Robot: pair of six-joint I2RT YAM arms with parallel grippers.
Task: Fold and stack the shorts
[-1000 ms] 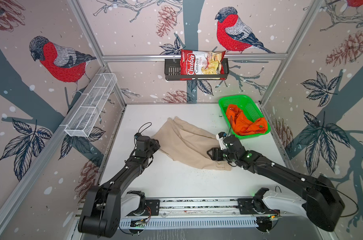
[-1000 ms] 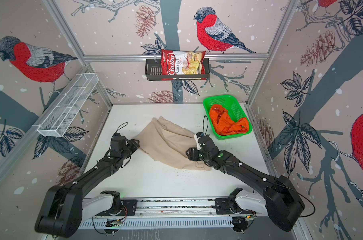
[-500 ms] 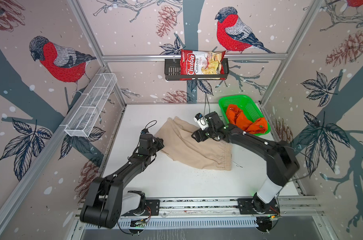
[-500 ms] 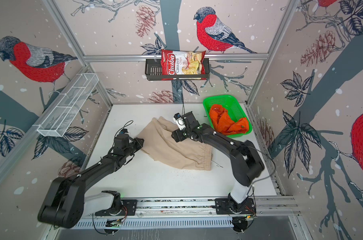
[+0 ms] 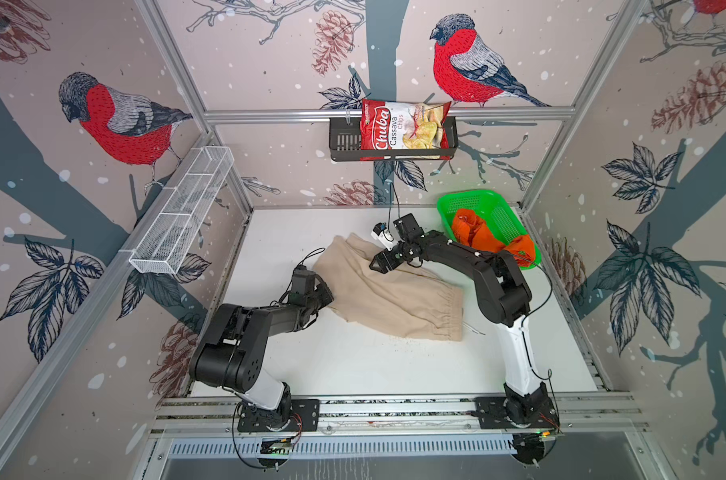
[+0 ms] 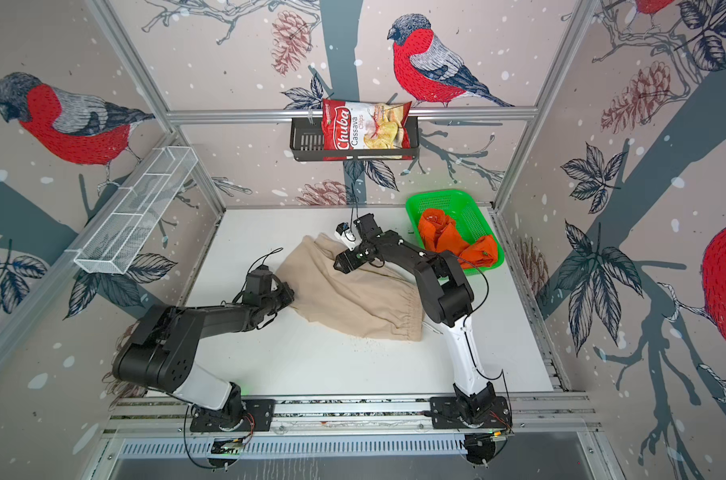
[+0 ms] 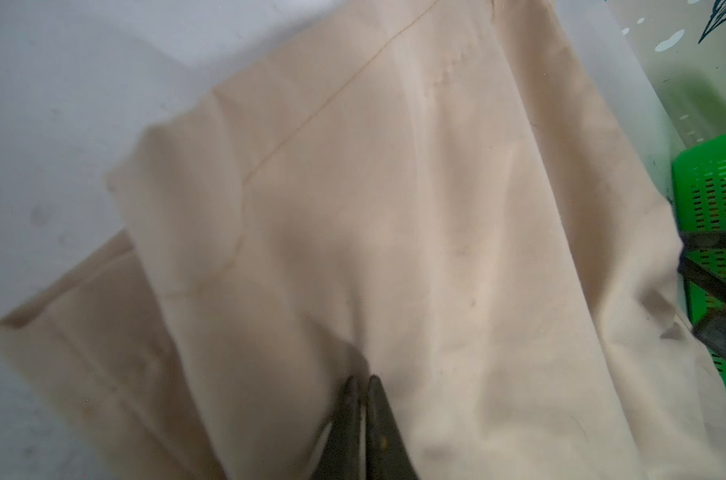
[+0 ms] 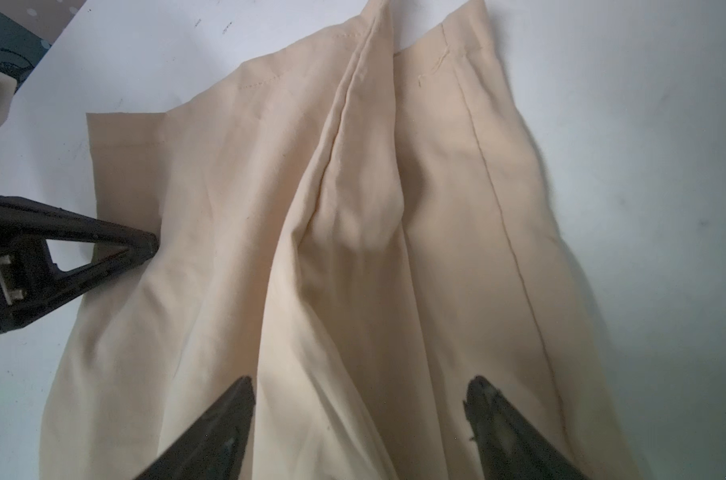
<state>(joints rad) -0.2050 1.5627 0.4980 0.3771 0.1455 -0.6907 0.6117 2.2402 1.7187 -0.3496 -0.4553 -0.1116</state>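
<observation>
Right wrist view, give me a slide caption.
Open right tool poised over beige shorts; shut left tool pinches their edge.

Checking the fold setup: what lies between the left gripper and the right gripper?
Only the beige shorts: their cloth fills the stretch from the left gripper to the open right gripper, as both top views show.

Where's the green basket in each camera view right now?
Top view: green basket at the table's far right corner.
Top view: same corner.
Left wrist: green wall past the beige shorts' edge.
Right wrist: not in it.
Shared landmark: beige shorts, in all four.
</observation>
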